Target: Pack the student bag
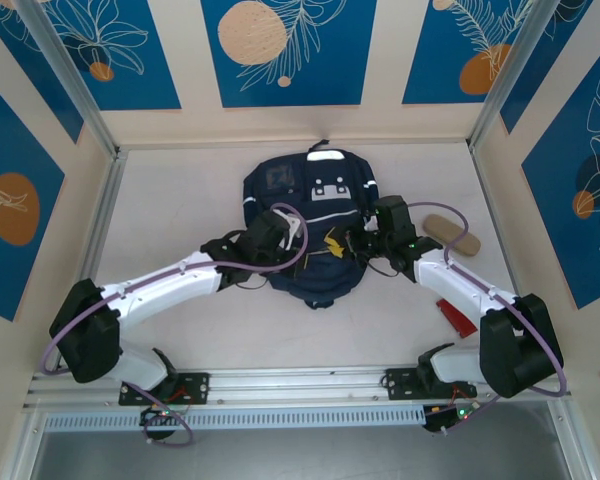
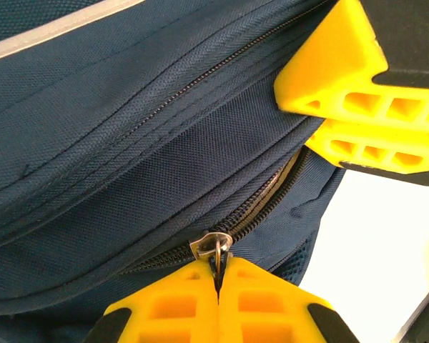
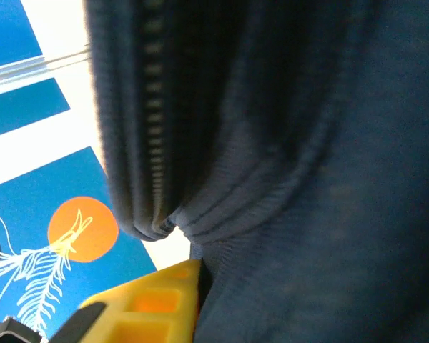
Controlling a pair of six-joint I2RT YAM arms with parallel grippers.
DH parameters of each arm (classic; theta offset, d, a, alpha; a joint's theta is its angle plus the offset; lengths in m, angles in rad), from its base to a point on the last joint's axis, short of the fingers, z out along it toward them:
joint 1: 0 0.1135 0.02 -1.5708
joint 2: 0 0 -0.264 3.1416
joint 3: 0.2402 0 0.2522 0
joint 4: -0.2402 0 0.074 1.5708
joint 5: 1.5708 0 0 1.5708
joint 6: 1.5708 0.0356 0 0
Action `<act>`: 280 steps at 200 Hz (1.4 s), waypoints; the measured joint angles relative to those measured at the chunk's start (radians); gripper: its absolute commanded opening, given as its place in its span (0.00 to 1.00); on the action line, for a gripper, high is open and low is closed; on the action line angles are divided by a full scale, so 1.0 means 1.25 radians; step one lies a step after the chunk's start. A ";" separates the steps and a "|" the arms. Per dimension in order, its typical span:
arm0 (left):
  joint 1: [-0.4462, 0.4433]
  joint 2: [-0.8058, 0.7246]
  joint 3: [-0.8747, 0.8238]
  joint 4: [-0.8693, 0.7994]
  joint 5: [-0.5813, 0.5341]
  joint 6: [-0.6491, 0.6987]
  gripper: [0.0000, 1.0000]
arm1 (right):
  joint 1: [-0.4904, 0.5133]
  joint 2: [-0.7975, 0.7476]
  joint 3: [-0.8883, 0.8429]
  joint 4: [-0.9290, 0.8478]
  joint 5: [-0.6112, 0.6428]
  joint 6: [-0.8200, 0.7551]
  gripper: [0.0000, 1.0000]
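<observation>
The pale desk (image 1: pixel 170 210), walled by blue-and-cream panels (image 1: pixel 290 50), is bare to the left of the student bag (image 1: pixel 315 215), which lies flat at centre rear. A tan pouch (image 1: pixel 452 233) and a red item (image 1: pixel 457 315) lie on the desk to the bag's right. The left pincer (image 2: pixel 216 275) is clamped on the zipper pull (image 2: pixel 211 245). The right pincer (image 2: pixel 322 118) is closing on the bag's fabric near that pull.

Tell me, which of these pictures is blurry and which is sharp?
Right wrist view: blurred and dim, the student bag too close to focus. Left wrist view: sharp, the weave and the zipper pull crisp. Top external view: evenly lit, in focus, only soft shadows.
</observation>
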 measured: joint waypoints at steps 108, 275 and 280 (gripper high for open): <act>0.119 -0.089 -0.112 -0.042 -0.024 0.087 0.00 | -0.081 -0.081 0.016 -0.178 -0.012 -0.136 0.04; 0.309 0.099 -0.027 0.028 -0.012 0.262 0.00 | -0.111 0.076 0.144 -0.271 -0.121 -0.309 0.04; 0.316 0.090 -0.036 0.032 -0.015 0.258 0.00 | -0.102 0.092 0.154 -0.267 -0.122 -0.312 0.04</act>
